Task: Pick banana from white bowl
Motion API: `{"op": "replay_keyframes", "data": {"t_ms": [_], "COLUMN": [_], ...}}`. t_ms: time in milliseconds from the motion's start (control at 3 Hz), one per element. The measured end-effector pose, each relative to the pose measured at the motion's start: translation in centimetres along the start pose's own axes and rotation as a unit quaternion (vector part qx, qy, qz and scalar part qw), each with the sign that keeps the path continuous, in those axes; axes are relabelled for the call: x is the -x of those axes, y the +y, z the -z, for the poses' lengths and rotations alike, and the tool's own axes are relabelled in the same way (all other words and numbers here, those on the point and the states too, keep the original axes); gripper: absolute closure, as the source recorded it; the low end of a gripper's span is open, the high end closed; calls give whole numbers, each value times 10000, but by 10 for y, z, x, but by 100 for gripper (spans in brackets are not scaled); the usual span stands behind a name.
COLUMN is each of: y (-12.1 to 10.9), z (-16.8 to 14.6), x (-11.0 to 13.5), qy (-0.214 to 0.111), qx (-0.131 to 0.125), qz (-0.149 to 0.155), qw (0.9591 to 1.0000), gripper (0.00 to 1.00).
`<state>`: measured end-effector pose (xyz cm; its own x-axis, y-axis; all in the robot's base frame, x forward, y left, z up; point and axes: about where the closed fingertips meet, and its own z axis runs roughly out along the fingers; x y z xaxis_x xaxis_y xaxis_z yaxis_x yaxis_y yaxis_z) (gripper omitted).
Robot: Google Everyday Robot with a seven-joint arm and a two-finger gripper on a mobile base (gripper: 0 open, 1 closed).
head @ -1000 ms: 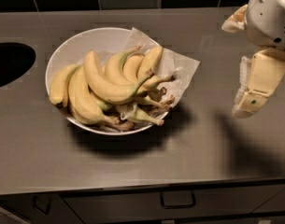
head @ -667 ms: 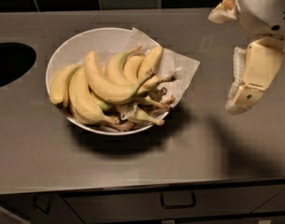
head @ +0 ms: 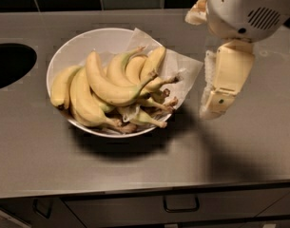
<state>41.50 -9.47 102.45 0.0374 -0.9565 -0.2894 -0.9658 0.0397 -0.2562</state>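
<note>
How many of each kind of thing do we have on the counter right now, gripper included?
White bowl: 1
Bananas: 6 told apart, piled in the bowl; more may be hidden underneath
Paper sheet: 1, under the bananas, sticking out over the bowl's right rim
Gripper: 1, above the counter, right of the bowl
Total: 9

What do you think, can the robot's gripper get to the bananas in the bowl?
Probably yes. The gripper hangs just beside the white bowl, over the counter. The bananas lie heaped and uncovered, with nothing standing between them.
</note>
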Motion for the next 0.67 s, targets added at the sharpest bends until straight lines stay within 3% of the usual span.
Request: {"op": "replay_keyframes", "data": {"t_ms": [333,667], "y": [7,9], "z": [-20,-17], "x": [47,91], "qy": [-115,-302], "qx": [221,114], "qz": [169,250], "qw": [9995,9992], "gripper": [0,0]}}
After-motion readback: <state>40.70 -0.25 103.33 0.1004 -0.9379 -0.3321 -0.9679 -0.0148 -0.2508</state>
